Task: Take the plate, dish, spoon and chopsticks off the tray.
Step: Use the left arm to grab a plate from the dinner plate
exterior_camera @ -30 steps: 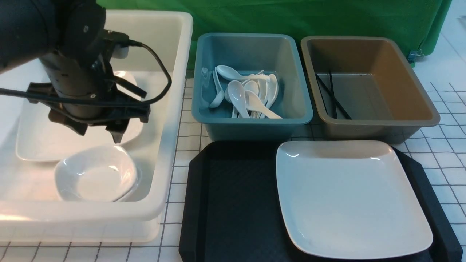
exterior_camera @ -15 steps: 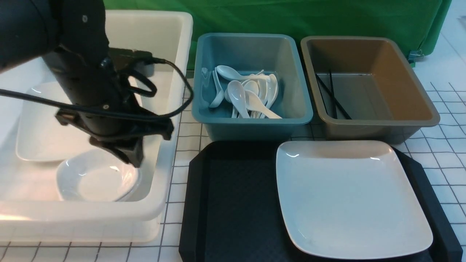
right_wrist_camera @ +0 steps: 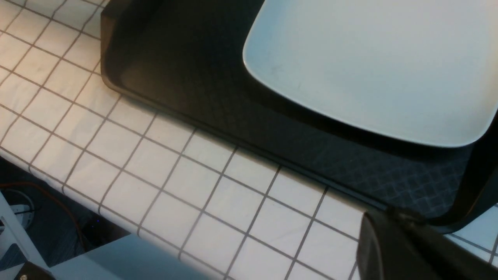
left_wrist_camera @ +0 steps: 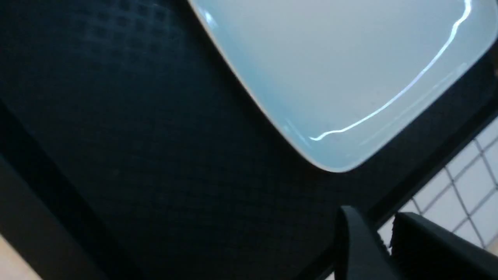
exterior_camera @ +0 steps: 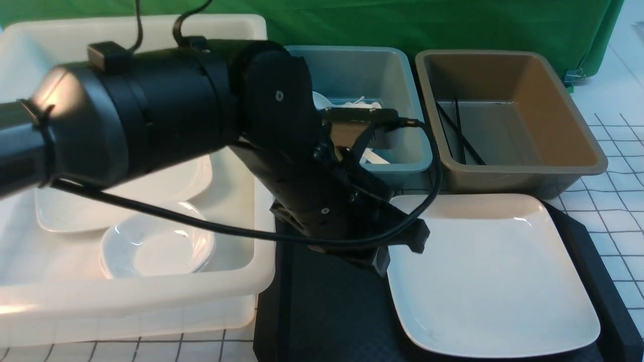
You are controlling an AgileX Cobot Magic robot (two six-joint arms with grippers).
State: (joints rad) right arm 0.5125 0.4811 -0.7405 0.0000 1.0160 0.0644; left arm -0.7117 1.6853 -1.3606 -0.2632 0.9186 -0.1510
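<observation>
**Front view:** the left arm reaches in from 9 o'clock. It hides most of the blue bin and the spoons inside it. The left gripper hangs over the tray at the plate's 9 o'clock edge. Whether it touches the plate, or how wide it stands, cannot be told here. The plate lies on the tray's 3 o'clock half. The dish sits in the white tub at the tray's 9 o'clock, beside a second plate. The chopsticks lie in the brown bin at the tray's 1 o'clock.

**Left wrist view:** here the left gripper shows its fingers. They are narrowly parted and hold nothing. Past them are the tray's patterned floor, a plate corner and checked cloth.

**Right wrist view:** this alone shows the right gripper, closed and empty. It is over the cloth, near the tray's 6 o'clock rim. A corner of the plate shows beyond the rim.
</observation>
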